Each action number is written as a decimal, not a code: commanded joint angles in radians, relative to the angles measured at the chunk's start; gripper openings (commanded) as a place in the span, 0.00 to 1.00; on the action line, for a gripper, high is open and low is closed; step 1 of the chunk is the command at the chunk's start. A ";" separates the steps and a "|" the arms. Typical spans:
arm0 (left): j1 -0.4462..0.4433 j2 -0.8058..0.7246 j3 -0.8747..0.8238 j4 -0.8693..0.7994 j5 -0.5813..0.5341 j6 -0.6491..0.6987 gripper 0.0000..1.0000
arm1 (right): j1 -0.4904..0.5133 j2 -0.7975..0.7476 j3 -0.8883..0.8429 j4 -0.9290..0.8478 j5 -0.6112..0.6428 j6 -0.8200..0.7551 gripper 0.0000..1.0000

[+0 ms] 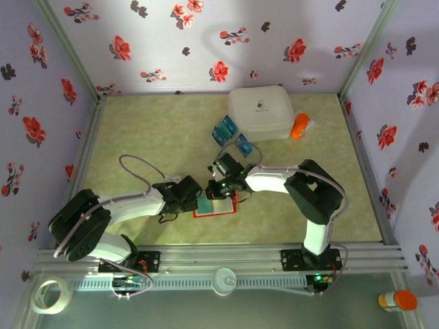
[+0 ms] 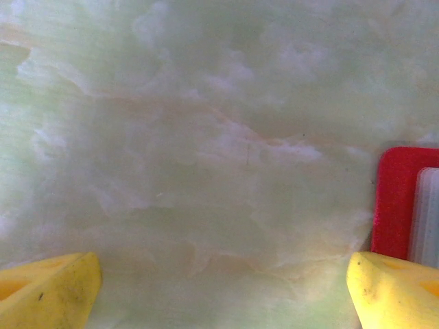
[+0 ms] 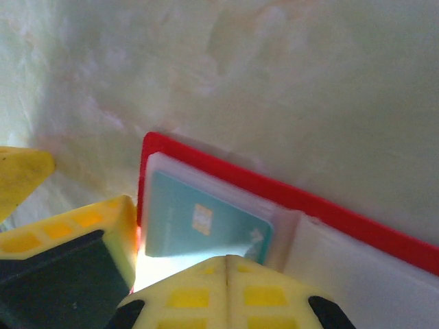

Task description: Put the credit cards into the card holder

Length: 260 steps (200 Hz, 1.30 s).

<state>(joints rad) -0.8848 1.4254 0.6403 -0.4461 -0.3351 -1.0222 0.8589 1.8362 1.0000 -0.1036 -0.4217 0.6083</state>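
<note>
Right up against the right wrist lens, the right claw (image 3: 226,260) reads pinched shut, its two yellow pads meeting at a seam. Its tip sits at the near edge of a teal card (image 3: 195,223). I can't tell whether it nips a corner or only presses. The card lies most of the way inside the clear pocket of the red wallet (image 3: 329,212), which is spread open on the table (image 1: 151,137) between my two arms.

The left claw (image 2: 219,295) hangs low and wide open. Its right-hand pad is just beside the wallet's red border — touching or not, I can't say.

My read: this is the seating push. I'd keep it slow and flat, driving along the pocket rather than down, so the tip doesn't ride up over the glossy face. The wallet looks light and may skate on this smooth top, so I'd want the left pad bracing that border first. If the card bows, I'd back off and re-aim.

The spare cards (image 1: 225,130) wait near the white case (image 1: 260,113) — well apart from the wallet, so there are more trips to come.
</note>
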 commanded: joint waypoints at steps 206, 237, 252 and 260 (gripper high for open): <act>0.030 -0.088 -0.045 0.017 0.023 -0.026 0.94 | 0.011 -0.149 -0.126 -0.015 0.049 0.036 0.05; 0.031 -0.060 -0.050 0.036 0.030 -0.019 0.94 | 0.018 -0.138 -0.126 -0.012 0.056 0.041 0.05; 0.030 -0.050 -0.053 0.044 0.034 -0.018 0.94 | 0.021 -0.134 -0.126 -0.011 0.061 0.045 0.05; 0.030 -0.047 -0.057 0.048 0.033 -0.018 0.94 | 0.022 -0.133 -0.124 -0.010 0.063 0.047 0.05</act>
<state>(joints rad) -0.8627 1.3605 0.6006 -0.4171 -0.3099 -1.0340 0.8715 1.6867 0.8837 -0.1287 -0.3870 0.6380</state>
